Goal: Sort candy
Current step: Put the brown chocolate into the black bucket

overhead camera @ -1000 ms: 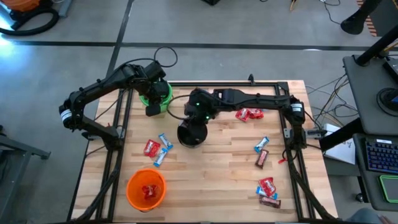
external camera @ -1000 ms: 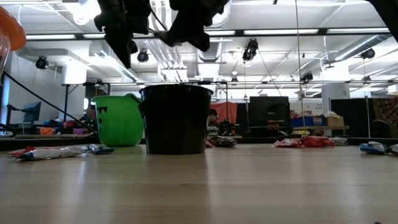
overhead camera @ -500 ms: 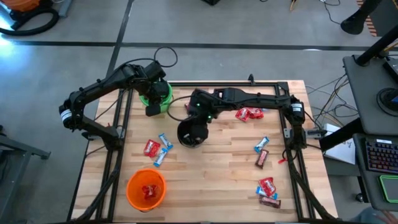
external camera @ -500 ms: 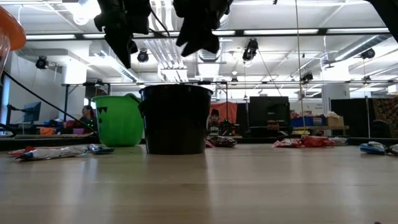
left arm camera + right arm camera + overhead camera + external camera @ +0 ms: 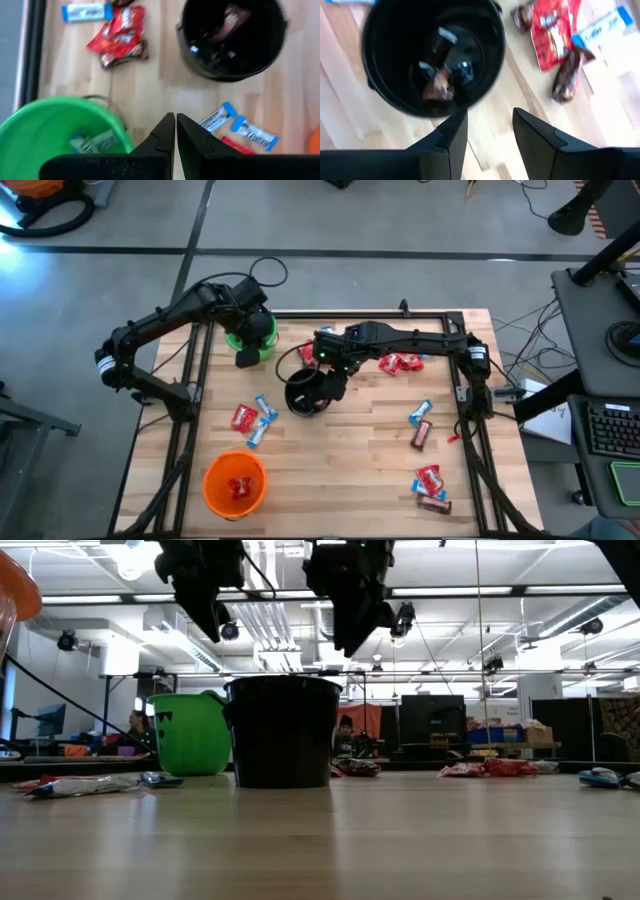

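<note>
Wood planks of the slatted table [image 5: 350, 470] carry a round black plastic bucket [image 5: 308, 392] holding dark-wrapped candy bars [image 5: 439, 85] lying at mixed angles; beside it on the left arm's side, blue-and-white candy bars [image 5: 263, 420] lie lengthwise slanted toward it. Empty, with fingers apart, the right gripper [image 5: 333, 375] hangs just past the bucket's rim, having slid off from above its mouth, while the left gripper [image 5: 175, 131], fingers together, hovers by the round green plastic bucket [image 5: 250, 330] beyond the black one.

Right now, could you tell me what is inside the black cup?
The black cup holds a few dark brown wrapped candy bars at its bottom. Its dark walls shade the rest, so an exact count isn't possible. The right gripper is open beside it.
</note>
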